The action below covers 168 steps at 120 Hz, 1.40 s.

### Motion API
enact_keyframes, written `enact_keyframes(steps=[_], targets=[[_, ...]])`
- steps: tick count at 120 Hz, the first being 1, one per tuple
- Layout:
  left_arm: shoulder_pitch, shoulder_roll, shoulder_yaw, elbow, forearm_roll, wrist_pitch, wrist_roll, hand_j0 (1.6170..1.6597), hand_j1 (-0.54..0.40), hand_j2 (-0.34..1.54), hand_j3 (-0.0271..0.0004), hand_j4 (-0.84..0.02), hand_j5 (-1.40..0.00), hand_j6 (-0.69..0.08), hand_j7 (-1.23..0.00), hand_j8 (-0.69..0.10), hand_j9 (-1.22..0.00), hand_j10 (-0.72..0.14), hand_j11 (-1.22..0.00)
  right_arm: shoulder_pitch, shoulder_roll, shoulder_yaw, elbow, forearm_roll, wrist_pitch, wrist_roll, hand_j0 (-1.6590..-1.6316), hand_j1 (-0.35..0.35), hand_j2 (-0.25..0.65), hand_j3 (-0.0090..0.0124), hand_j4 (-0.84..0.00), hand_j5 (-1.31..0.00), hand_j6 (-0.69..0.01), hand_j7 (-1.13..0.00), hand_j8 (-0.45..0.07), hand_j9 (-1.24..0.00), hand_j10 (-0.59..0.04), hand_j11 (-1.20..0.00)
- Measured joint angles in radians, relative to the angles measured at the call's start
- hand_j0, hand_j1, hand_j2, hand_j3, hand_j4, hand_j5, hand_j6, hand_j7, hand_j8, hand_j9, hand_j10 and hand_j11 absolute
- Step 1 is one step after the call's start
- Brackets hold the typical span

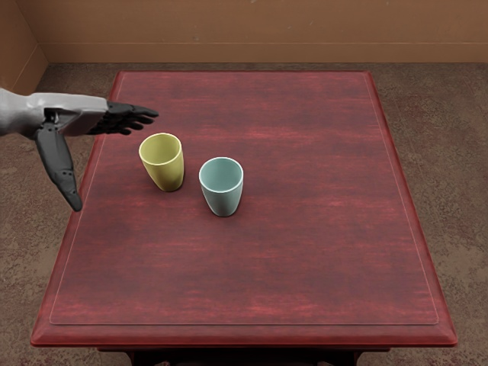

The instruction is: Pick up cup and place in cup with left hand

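Head view: red surface (328,252) stretches broadly from the cups to its right and near edges, brown floor (450,183) showing past both sides and wall (252,30) behind the far edge. Yellow cup (172,177) stands upright between the left hand (80,113) and the upright teal cup (223,200), which sits a little nearer the front edge, narrow gap between the two. Left hand reaches in over the left edge, fingers extended, thumb spread wide, grasping nothing; yellow cup lies near its fingertips, teal farther right.
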Motion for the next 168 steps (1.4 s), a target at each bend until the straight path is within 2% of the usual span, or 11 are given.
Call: enact_keyframes(steps=[15, 25, 36, 46, 53, 69, 79, 89, 104, 133, 168], targets=[[0.000, 0.024, -0.010, -0.010, 0.000, 0.000, -0.001, 1.6580, 0.349, 0.00, 0.0000, -0.006, 0.00, -0.007, 0.00, -0.007, 0.00, -0.005, 0.00, -0.002, 0.000, 0.004, -0.001, 0.000, -0.002, 0.000, -1.6581, -0.320, -0.005, 0.0000, -0.024, -0.03, -0.024, -0.03, -0.024, -0.03, -0.024, -0.03], [-0.016, -0.055, -0.013, 0.005, -0.001, 0.005, 0.014, 1.6580, 0.349, 0.00, 0.0000, -0.006, 0.00, -0.007, 0.00, -0.007, 0.00, -0.005, 0.00, 0.001, 0.000, 0.003, -0.001, 0.000, -0.002, 0.002, -1.6581, -0.320, -0.005, 0.0000, -0.024, -0.03, -0.024, -0.03, -0.024, -0.03, -0.024, -0.03], [-0.067, -0.147, -0.014, 0.027, 0.005, 0.029, 0.136, 1.6580, 0.349, 0.00, 0.0000, -0.005, 0.00, -0.006, 0.00, -0.006, 0.00, -0.005, 0.00, 0.012, 0.000, 0.002, -0.001, 0.000, -0.002, 0.005, -1.6581, -0.320, -0.005, 0.0000, -0.024, -0.03, -0.024, -0.03, -0.024, -0.03, -0.024, -0.03], [-0.084, -0.297, -0.014, 0.046, 0.061, 0.096, 0.240, 1.6580, 0.349, 0.00, 0.0000, -0.005, 0.00, -0.006, 0.00, -0.006, 0.00, -0.004, 0.00, 0.020, 0.000, 0.000, -0.001, 0.000, -0.002, 0.007, -1.6581, -0.320, -0.005, 0.0000, -0.024, -0.03, -0.024, -0.03, -0.024, -0.03, -0.024, -0.03], [-0.088, -0.346, -0.014, 0.054, 0.096, 0.150, 0.319, 1.6580, 0.349, 0.00, 0.0000, -0.004, 0.00, -0.005, 0.00, -0.005, 0.00, -0.004, 0.00, 0.025, 0.000, 0.000, -0.001, 0.000, -0.002, 0.008, -1.6581, -0.320, -0.005, 0.0000, -0.024, -0.03, -0.024, -0.03, -0.024, -0.03, -0.024, -0.03], [-0.083, -0.485, -0.010, 0.062, 0.187, 0.266, 0.457, 1.6580, 0.349, 0.00, 0.0000, -0.004, 0.00, -0.005, 0.00, -0.004, 0.00, -0.003, 0.00, 0.031, 0.000, -0.001, -0.001, 0.000, -0.002, 0.009, -1.6581, -0.320, -0.005, 0.0000, -0.024, -0.03, -0.024, -0.03, -0.024, -0.03, -0.024, -0.03], [-0.073, -0.553, -0.006, 0.061, 0.274, 0.334, 0.506, 1.6581, 0.349, 0.00, 0.0000, -0.003, 0.00, -0.004, 0.00, -0.004, 0.00, -0.003, 0.00, 0.034, 0.000, 0.000, -0.001, 0.000, -0.002, 0.010, -1.6581, -0.320, -0.005, 0.0000, -0.024, -0.03, -0.024, -0.03, -0.024, -0.03, -0.024, -0.03], [-0.071, -0.582, -0.003, 0.060, 0.364, 0.371, 0.527, 1.6581, 0.349, 0.00, 0.0000, -0.003, 0.00, -0.004, 0.00, -0.004, 0.00, -0.003, 0.00, 0.039, 0.000, 0.001, -0.001, 0.000, -0.002, 0.010, -1.6581, -0.320, -0.005, 0.0000, -0.024, -0.03, -0.024, -0.03, -0.024, -0.03, -0.024, -0.03], [-0.044, -0.689, -0.001, 0.056, 0.463, 0.390, 0.540, 1.6581, 0.349, 0.00, 0.0000, -0.003, 0.00, -0.003, 0.00, -0.003, 0.00, -0.002, 0.00, 0.045, 0.000, 0.000, -0.001, 0.000, -0.002, 0.009, -1.6581, -0.320, -0.005, 0.0000, -0.024, -0.03, -0.024, -0.03, -0.024, -0.03, -0.024, -0.03], [-0.041, -0.722, 0.041, 0.035, 0.534, 0.366, 0.545, 1.6581, 0.349, 0.00, 0.0000, -0.002, 0.00, -0.003, 0.00, -0.003, 0.00, -0.002, 0.00, 0.029, 0.000, 0.001, 0.000, 0.000, -0.002, 0.001, -1.6581, -0.320, -0.005, 0.0000, -0.024, -0.03, -0.024, -0.03, -0.024, -0.03, -0.024, -0.03], [-0.005, -0.747, 0.040, 0.033, 0.537, 0.370, 0.545, 1.6581, 0.317, 0.01, 0.0000, -0.029, -0.04, -0.030, -0.04, -0.029, -0.04, -0.029, -0.04, 0.023, 0.000, 0.000, 0.000, 0.000, -0.002, 0.000, -1.6581, -0.320, -0.005, 0.0000, -0.024, -0.03, -0.024, -0.03, -0.024, -0.03, -0.024, -0.03]])
